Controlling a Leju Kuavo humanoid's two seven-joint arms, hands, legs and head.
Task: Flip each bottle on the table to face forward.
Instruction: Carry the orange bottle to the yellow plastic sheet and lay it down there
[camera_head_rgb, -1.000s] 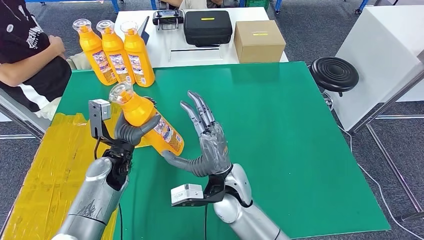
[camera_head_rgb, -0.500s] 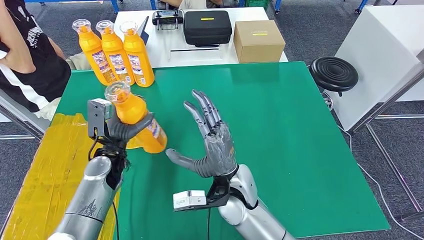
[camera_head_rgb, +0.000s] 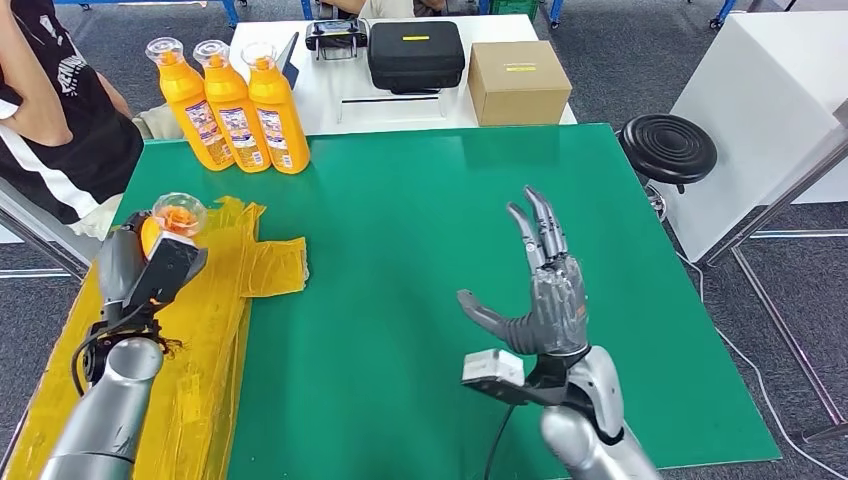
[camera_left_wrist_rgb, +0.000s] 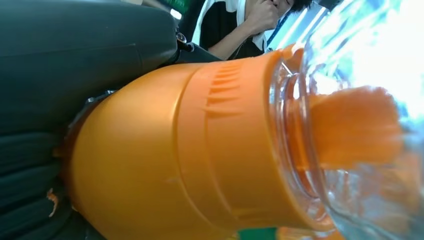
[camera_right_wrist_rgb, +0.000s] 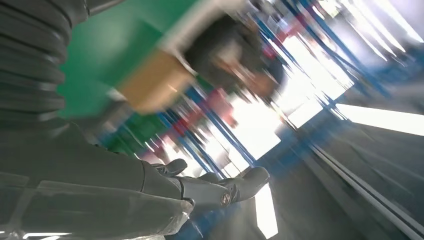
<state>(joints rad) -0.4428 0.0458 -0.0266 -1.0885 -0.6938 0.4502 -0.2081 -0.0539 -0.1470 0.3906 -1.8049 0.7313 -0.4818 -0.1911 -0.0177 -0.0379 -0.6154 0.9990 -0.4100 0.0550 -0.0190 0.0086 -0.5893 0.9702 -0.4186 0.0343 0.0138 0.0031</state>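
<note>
Green table (camera_head_rgb: 420, 250) fills mid-frame in head view, with yellow plastic sheeting (camera_head_rgb: 215, 300) over its left edge. White table (camera_head_rgb: 330, 85) behind it at top centre carries a black case (camera_head_rgb: 415, 52) and a cardboard box (camera_head_rgb: 518, 80). Black stool (camera_head_rgb: 668, 148) at right, person in black shirt (camera_head_rgb: 50, 110) seated upper left.

Three orange bottles (camera_head_rgb: 228, 105) stand upright, touching in a row, upper left at the green table's far corner, labels toward camera.

Left hand (camera_head_rgb: 140, 270) at far left, over the yellow sheeting, fingers wrapped around a fourth orange bottle (camera_head_rgb: 165, 222); its clear cap (camera_head_rgb: 180, 212) points up toward camera. Left wrist view: held bottle's orange shoulder and clear cap up close, dark fingers (camera_left_wrist_rgb: 30, 200) pressed on the body.

Right hand (camera_head_rgb: 540, 295) lower right of centre, raised above the green surface, fingers spread and pointing up, thumb out to the left, holding nothing. Right wrist view is motion-blurred; fingertips (camera_right_wrist_rgb: 240, 182) visible, apart.
</note>
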